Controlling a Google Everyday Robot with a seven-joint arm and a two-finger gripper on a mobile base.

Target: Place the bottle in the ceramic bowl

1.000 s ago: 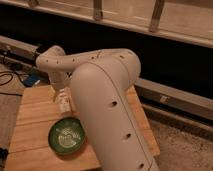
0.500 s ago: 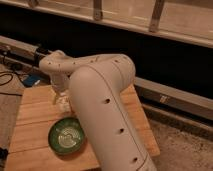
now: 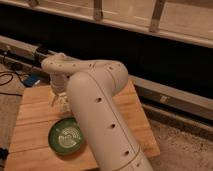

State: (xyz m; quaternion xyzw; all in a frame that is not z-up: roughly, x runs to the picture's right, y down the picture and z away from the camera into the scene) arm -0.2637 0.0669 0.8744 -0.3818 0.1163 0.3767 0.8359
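The big white robot arm takes up most of the view. It rises from the bottom, bends high up, and reaches back down to the desk. A moment ago its far end sat a bit higher. It has now dropped a little toward the wood.

The desk is made of light wooden boards and has not moved. Past it runs a long dark wall with a pale rail. Some black cables lie on the floor beside the desk.

The ceramic bowl sits on the near part of the desk, partly hidden by the arm. It is dark green with pale rings inside. It is in the same spot as before, and only its rings show inside it.

The gripper points down at the desk, just behind the bowl, almost where it was before. Its fingers are spread apart.

The bottle is not in the bowl. A small pale shape at the gripper's tip, low over the desk, looks like it. I cannot tell it clearly from the pale fingers, or whether they touch it.
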